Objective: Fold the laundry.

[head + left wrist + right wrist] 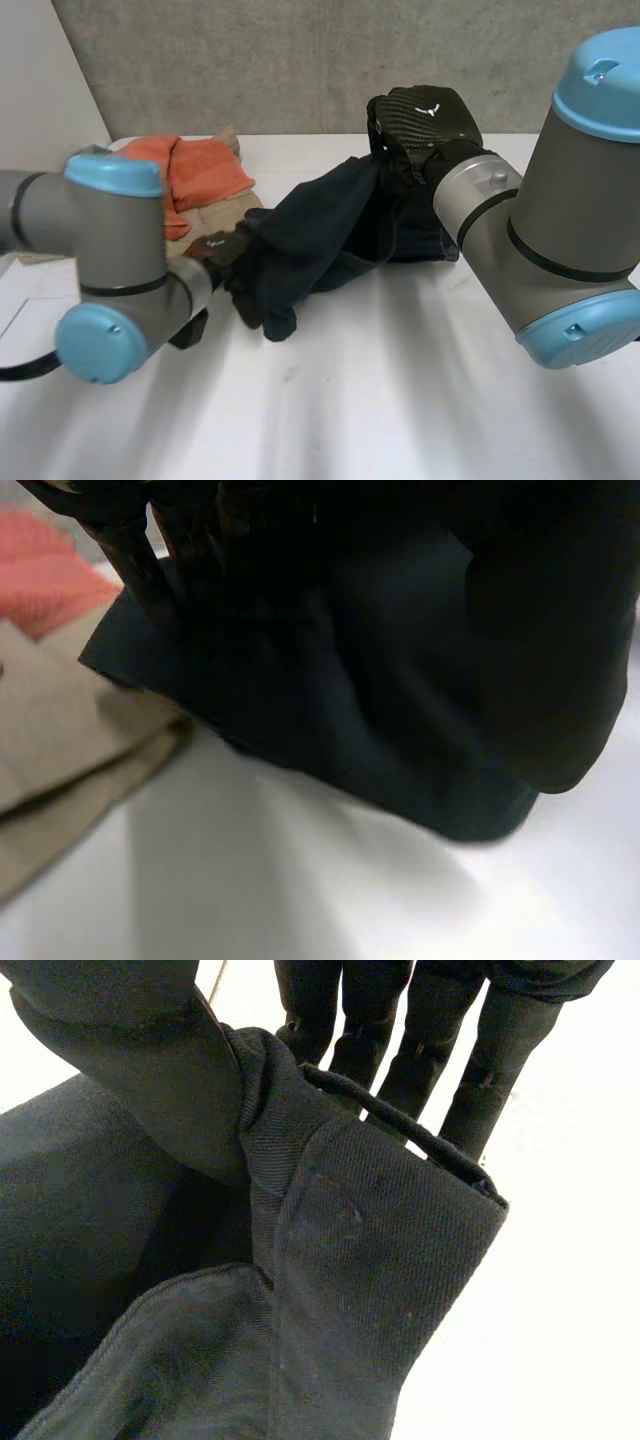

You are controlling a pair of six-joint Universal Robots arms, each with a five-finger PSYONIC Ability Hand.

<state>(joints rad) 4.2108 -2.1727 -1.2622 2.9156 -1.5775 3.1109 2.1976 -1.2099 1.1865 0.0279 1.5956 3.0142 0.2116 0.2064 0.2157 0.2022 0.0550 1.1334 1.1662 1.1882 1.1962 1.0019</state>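
Note:
A dark navy garment (320,235) hangs stretched between my two hands above the white table (400,400). My right hand (425,115) holds its raised end at the back. In the right wrist view a hemmed edge of the garment (360,1260) is pinched against the straight fingers (420,1050). My left hand (212,250) is at the garment's lower end, close to the table. In the left wrist view that hand (140,550) lies against the dark cloth (380,680), and the grip there is hidden.
An orange towel (195,165) and a beige cloth (215,212) lie at the back left, just behind my left hand. The left wrist view has the orange towel (40,570) and the beige cloth (60,740) beside the dark garment.

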